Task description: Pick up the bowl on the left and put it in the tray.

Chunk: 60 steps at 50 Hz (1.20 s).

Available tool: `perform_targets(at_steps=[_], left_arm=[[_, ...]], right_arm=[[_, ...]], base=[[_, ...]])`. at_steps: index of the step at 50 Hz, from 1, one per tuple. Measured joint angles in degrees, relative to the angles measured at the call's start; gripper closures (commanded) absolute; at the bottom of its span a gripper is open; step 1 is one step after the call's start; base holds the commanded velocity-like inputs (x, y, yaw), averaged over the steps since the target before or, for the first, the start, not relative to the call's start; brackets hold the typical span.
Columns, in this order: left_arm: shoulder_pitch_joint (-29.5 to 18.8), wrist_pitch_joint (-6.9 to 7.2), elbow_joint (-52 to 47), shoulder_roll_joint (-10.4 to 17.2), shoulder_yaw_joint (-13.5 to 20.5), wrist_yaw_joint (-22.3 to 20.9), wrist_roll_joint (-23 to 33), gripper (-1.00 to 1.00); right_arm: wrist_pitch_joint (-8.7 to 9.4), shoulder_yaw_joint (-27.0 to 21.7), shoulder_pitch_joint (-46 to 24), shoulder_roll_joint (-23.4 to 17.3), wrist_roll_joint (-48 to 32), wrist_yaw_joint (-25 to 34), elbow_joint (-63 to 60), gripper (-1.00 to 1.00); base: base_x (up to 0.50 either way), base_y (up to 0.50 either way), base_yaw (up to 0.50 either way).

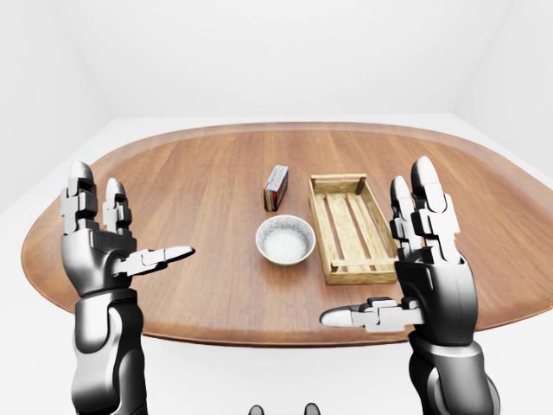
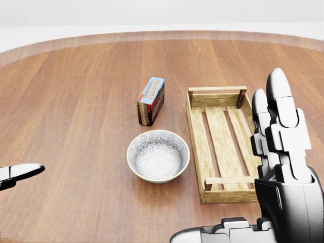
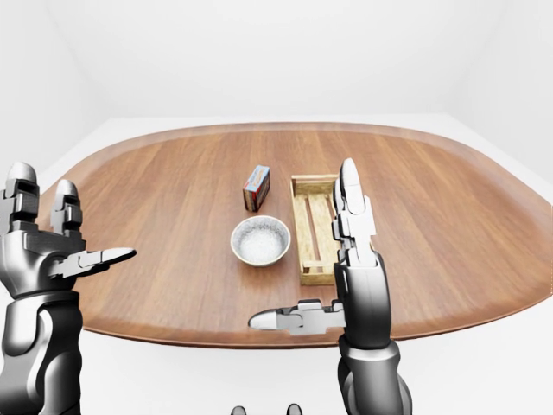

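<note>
A round wooden table (image 2: pixel 66 101) fills most of the head view. The bowl (image 2: pixel 158 156), white with a fine grey pattern, stands upright on it near the middle of that view. It sits just beside the left long wall of the tray (image 2: pixel 195 142), with a narrow strip of wood showing between them, so it is outside the tray. The tray is a slatted wooden crate lying flat, its long sides running up the view. Above the bowl in the head view a small box (image 2: pixel 151 100) with a blue and red face stands on a long edge, near the bowl but not touching it, and near the tray's upper left corner.

In the left-eye view both arms are raised at the table's lower edge. The left hand (image 1: pixel 91 251) is at the left, spread wide, its fingers (image 1: pixel 78 194) pointing up and its thumb reaching toward the middle; it holds nothing. The right hand (image 1: pixel 436 290) is at the lower right, spread wide in the same way, fingers upright and thumb (image 1: pixel 363 316) pointing left, with nothing in its grasp. It covers the tray's lower right corner in that view. Both hands are well apart from the bowl.
</note>
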Motion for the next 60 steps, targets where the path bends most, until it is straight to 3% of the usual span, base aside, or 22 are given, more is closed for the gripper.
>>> perform_targets(at_steps=[34, 49, 60], left_arm=[[0.13, 0.00, -0.88, 0.04, 0.39, 0.07, -0.59, -1.00], [0.13, 0.00, -0.99, 0.12, 0.54, 0.10, -1.03, -1.00], [0.19, 0.00, -1.60, 0.15, 0.76, 0.09, -1.33, -1.00]], right_arm=[[0.00, 0.65, 0.19, -0.25, -0.28, -0.16, 0.10, -1.00], [0.00, 1.74, -0.18, -0.73, -2.16, 0.08, -2.43, -1.00], [0.00, 4.25, -7.37, -1.12, -11.78, 5.98, -5.15, -1.00]], base=[[0.50, 0.00, 0.00], [0.01, 0.00, 0.00], [0.00, 0.00, 0.00]])
